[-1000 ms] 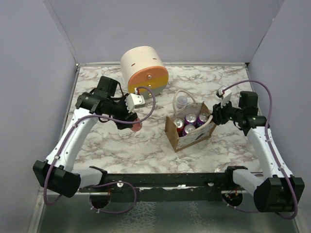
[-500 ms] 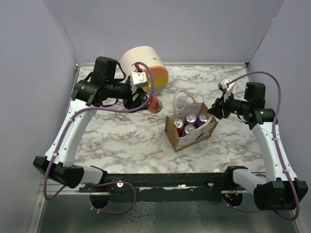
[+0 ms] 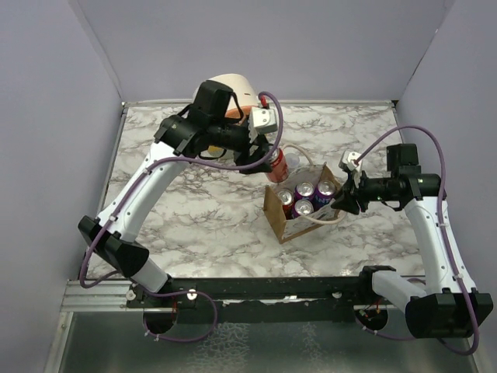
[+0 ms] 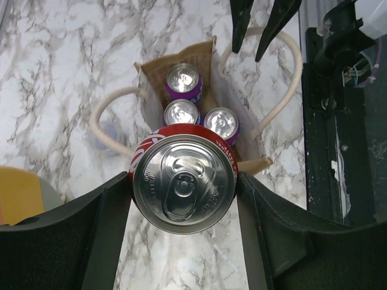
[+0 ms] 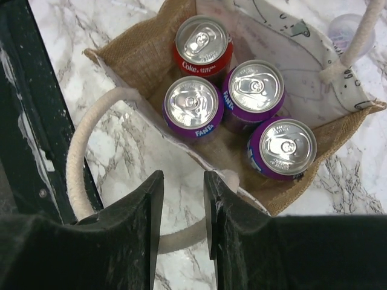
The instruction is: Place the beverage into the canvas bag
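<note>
My left gripper (image 3: pixel 272 159) is shut on a red cola can (image 3: pixel 275 162) and holds it upright in the air over the far left edge of the canvas bag (image 3: pixel 311 224). In the left wrist view the can's silver top (image 4: pixel 183 183) sits between my jaws, with the open bag (image 4: pixel 175 60) below it. The bag (image 5: pixel 139 54) holds one red can (image 5: pixel 202 42) and three purple cans (image 5: pixel 191 107). My right gripper (image 3: pixel 340 200) is at the bag's right side, jaws a little apart (image 5: pixel 183 181), with a cream rope handle (image 5: pixel 75 163) looping under them.
A big cream cylinder with an orange face (image 3: pixel 233 84) stands at the back, behind my left arm. A small clear bottle (image 3: pixel 290 162) stands just behind the bag. A black rail (image 3: pixel 256 291) runs along the table's near edge. Grey walls close in three sides.
My left arm has lifted the red can from the table's left and carried it right, up to the bag. My right gripper has shifted slightly nearer, staying by the bag's right side.
</note>
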`<act>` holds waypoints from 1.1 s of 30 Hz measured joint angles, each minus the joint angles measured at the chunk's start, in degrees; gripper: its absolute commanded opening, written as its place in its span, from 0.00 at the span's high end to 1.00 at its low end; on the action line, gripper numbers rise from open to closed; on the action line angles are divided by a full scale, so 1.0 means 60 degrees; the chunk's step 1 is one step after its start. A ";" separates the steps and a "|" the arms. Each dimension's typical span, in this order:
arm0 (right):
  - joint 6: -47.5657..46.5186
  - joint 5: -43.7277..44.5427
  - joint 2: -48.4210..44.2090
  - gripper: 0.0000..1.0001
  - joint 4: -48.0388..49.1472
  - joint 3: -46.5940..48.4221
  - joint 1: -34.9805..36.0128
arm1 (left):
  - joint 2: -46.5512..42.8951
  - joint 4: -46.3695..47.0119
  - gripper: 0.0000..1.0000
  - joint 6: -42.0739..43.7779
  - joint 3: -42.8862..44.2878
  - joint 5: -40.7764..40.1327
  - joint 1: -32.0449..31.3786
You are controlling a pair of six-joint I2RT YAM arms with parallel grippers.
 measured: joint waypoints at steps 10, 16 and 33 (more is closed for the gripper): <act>-0.1096 0.0907 -0.0186 0.85 -0.0455 -0.0827 0.0000 | 0.1359 0.1526 1.00 -0.1636 0.0641 0.0106 -0.1020; -0.1242 0.1264 -0.0645 0.89 -0.0474 -0.1100 0.0000 | 0.2477 0.2554 1.00 -0.2652 0.0656 0.0117 -0.1392; -0.1359 0.2357 -0.1654 0.97 -0.0528 -0.1814 0.0000 | 0.4022 0.4069 1.00 -0.3923 0.0688 0.0208 -0.2390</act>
